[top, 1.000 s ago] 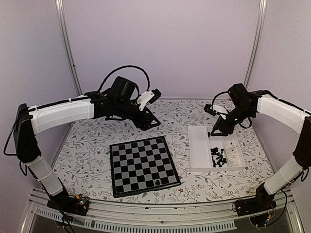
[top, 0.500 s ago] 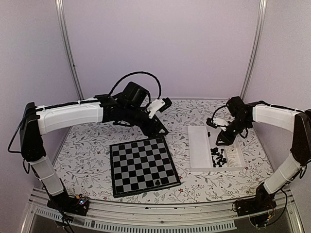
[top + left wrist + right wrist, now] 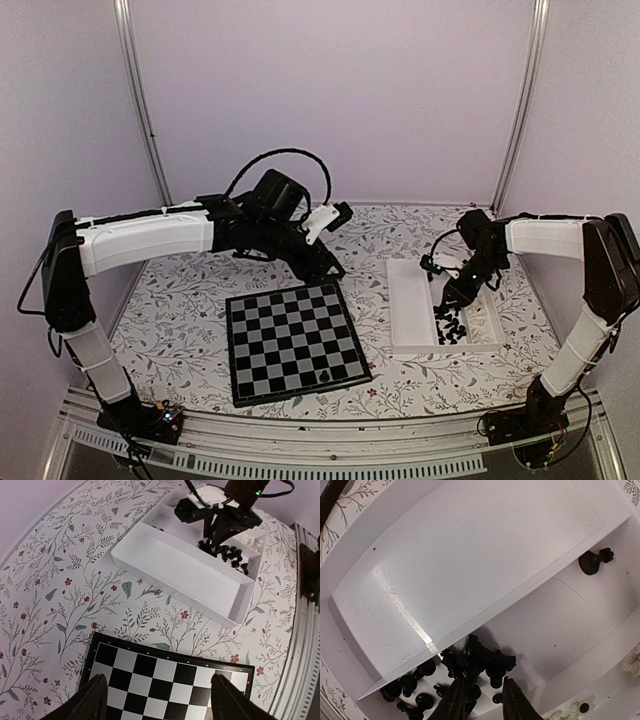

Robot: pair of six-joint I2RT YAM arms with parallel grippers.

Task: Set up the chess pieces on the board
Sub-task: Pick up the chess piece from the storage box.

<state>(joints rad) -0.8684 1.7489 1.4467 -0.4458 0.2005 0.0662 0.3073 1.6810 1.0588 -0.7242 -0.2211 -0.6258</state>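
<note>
The board [image 3: 290,340] lies at the table's middle, with one black chess piece [image 3: 324,376] on its near right edge. Several black chess pieces [image 3: 450,322] lie heaped in the white tray's middle compartment. My right gripper [image 3: 452,298] is down in that compartment. In the right wrist view its fingers [image 3: 454,700] stand slightly apart right over the heap [image 3: 480,665], holding nothing. A lone black piece [image 3: 592,561] lies further along. My left gripper [image 3: 330,268] hovers open and empty over the board's far edge [image 3: 165,680].
The white tray [image 3: 410,300] stands right of the board; its large left compartment [image 3: 185,565] holds nothing. Pale cream pieces [image 3: 632,665] sit in its right compartment. The floral tablecloth [image 3: 190,310] surrounds the board.
My right gripper has moved nearer and lower, down onto the black heap in the tray. My left arm swung forward to the board's far right corner, then held still.
</note>
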